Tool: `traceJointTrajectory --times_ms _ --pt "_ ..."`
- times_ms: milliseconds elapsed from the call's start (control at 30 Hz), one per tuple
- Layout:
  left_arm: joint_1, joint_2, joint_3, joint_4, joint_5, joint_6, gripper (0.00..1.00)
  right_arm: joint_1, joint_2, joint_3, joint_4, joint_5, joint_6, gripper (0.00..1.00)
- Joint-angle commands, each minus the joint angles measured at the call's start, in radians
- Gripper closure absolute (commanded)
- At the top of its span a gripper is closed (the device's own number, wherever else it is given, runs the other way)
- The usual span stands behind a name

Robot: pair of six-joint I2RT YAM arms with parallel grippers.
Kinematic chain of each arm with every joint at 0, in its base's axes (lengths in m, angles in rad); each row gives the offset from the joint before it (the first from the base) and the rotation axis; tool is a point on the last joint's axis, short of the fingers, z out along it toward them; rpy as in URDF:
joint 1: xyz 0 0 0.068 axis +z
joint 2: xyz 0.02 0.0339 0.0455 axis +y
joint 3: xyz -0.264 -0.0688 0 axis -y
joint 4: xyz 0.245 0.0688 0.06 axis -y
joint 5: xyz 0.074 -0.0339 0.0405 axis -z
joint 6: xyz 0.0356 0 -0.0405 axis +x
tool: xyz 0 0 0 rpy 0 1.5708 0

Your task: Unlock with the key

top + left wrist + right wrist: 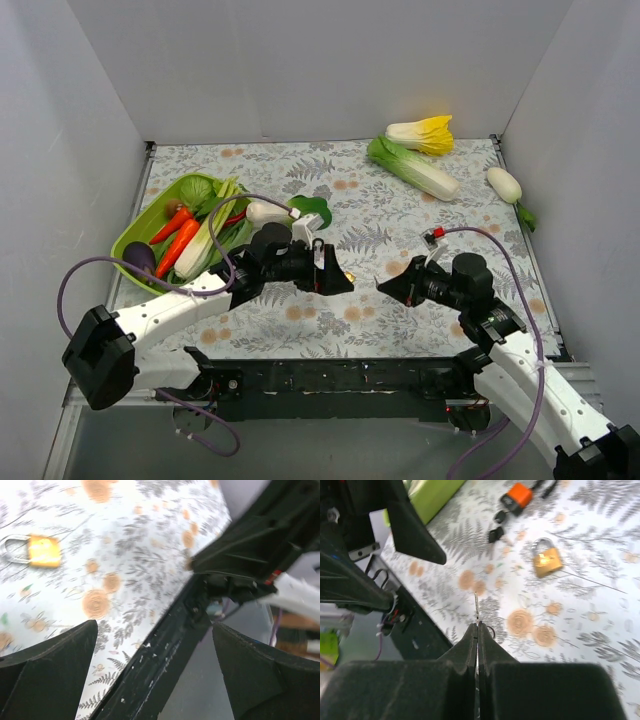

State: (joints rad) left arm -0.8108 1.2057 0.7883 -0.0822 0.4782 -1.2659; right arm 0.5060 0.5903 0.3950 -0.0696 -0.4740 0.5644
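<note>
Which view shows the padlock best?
Right wrist: padlock whole, body and shackle distinct, well inside the frame. Left wrist shows it whole too, but blurrier and near the frame edge. Top external: only a gold speck.

left arm (170, 312) stretched rightward, held low | left gripper (340, 282) spread wide, holding nothing | right arm (525, 365) bent inward toward left | right gripper (385, 287) pinched tight on key (476, 607) | gripper tips facing each other, near, not touching

You had one padlock (547, 561), one key (476, 607), one orange tag (516, 495), one green tray (125, 241), two carrots (171, 225) (179, 247), one eggplant (140, 257), two cabbages (423, 133) (412, 167), two white radishes (505, 184).
</note>
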Motion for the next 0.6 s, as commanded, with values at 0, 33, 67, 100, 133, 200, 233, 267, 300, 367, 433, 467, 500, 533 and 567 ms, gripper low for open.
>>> traceJointTrajectory --times_ms 0,33,67,100,133,200,233,267,300,367,433,467,500,533,567 --pt "0.005 0.017 -0.066 0.048 -0.289 -0.245 0.02 -0.099 -0.044 -0.001 -0.038 0.047 -0.037 0.99" --pt "0.005 0.038 -0.073 0.055 -0.300 -0.263 0.02 -0.106 -0.059 0.002 -0.042 0.055 -0.035 0.99" --pt "0.005 0.052 -0.077 0.070 -0.305 -0.274 0.02 -0.109 -0.067 0.005 -0.044 0.058 -0.031 0.99" --pt "0.005 0.075 -0.074 0.071 -0.314 -0.289 0.02 -0.112 -0.075 0.005 -0.044 0.063 -0.026 0.99" --pt "0.005 0.096 -0.069 0.071 -0.311 -0.296 0.02 -0.112 -0.089 0.004 -0.042 0.064 -0.021 0.99" --pt "0.005 0.172 -0.060 0.105 -0.282 -0.302 0.02 -0.112 -0.104 -0.005 -0.041 0.064 -0.008 0.99" --pt "0.005 0.193 -0.058 0.119 -0.276 -0.319 0.02 -0.112 -0.116 -0.008 -0.041 0.066 -0.003 0.99" --pt "0.005 0.236 -0.058 0.151 -0.268 -0.325 0.02 -0.112 -0.124 -0.016 -0.039 0.064 0.005 0.99" --pt "0.005 0.253 -0.054 0.160 -0.265 -0.331 0.02 -0.112 -0.130 -0.025 -0.039 0.063 0.011 0.99" --pt "0.004 0.294 -0.037 0.170 -0.279 -0.326 0.02 -0.112 -0.145 -0.038 -0.036 0.055 0.022 0.99" --pt "0.002 0.356 -0.008 0.165 -0.288 -0.320 0.02 -0.113 -0.158 -0.050 -0.036 0.045 0.037 0.99" --pt "0.002 0.377 0.003 0.165 -0.289 -0.314 0.02 -0.113 -0.161 -0.051 -0.036 0.040 0.040 0.99" --pt "0.002 0.421 0.014 0.167 -0.288 -0.311 0.02 -0.113 -0.165 -0.050 -0.035 0.038 0.042 0.99" --pt "0.002 0.440 0.035 0.167 -0.286 -0.306 0.02 -0.115 -0.170 -0.051 -0.036 0.040 0.042 0.99" --pt "0.002 0.463 0.048 0.168 -0.286 -0.293 0.02 -0.113 -0.172 -0.050 -0.036 0.040 0.042 0.99"
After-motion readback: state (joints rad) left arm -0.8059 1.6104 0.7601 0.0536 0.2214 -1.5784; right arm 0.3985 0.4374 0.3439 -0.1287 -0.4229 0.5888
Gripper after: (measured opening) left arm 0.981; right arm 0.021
